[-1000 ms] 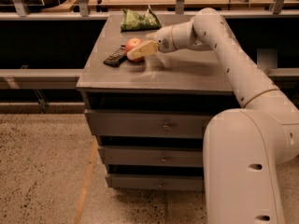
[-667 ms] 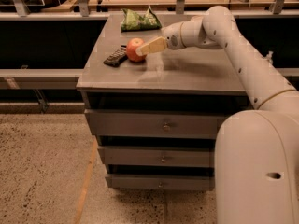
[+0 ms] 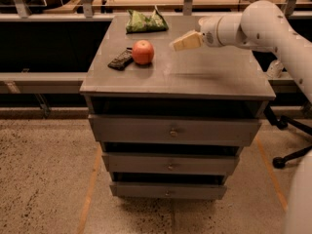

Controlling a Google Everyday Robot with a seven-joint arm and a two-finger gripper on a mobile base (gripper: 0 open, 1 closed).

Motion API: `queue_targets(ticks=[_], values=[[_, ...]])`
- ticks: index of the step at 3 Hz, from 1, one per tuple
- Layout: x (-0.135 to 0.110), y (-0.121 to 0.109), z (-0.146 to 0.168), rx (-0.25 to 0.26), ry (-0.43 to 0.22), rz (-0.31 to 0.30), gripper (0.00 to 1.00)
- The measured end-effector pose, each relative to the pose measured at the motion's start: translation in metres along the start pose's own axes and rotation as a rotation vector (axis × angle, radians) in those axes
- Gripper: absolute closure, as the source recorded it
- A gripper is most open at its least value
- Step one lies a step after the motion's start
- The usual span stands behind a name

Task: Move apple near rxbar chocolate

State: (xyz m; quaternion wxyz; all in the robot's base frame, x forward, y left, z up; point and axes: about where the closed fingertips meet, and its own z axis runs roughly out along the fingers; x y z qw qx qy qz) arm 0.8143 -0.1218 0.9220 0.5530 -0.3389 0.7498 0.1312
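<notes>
Apple: the apple (image 3: pixel 143 51) sits by itself on the bench (image 3: pixel 209 77), toward the 10 o'clock part of the top, with nothing holding it.
Chocolate bar: the rxbar chocolate (image 3: pixel 120 60) lies flat at about 8 o'clock of the apple. It is just beside the apple and may be touching its base, though I cannot tell from here.
End effector: the end effector (image 3: pixel 184 42) hangs above the bench at roughly 3 o'clock of the apple, apart from it, and carries nothing. It is open.
What changed: a second ago the end effector was right up against the apple. It has since pulled back to the right, and the apple has stayed where it was next to the bar.
Meaning for the task: to my eye the apple has been put down and let go. With the fruit resting beside the bar, the move looks as good as done, and only the arm's retreat remains.
Risk: the apple is round and could roll, but it looks settled.
Bystander item: a green snack bag (image 3: pixel 146 21) lies at 12 o'clock of the apple, near the far edge, and is not involved.
</notes>
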Motion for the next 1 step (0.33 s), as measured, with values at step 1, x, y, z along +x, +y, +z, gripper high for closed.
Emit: queue_targets(ticks=[1], values=[[0.0115, 0.0068, 0.0059, 0.038, 0.009, -0.006, 0.0]])
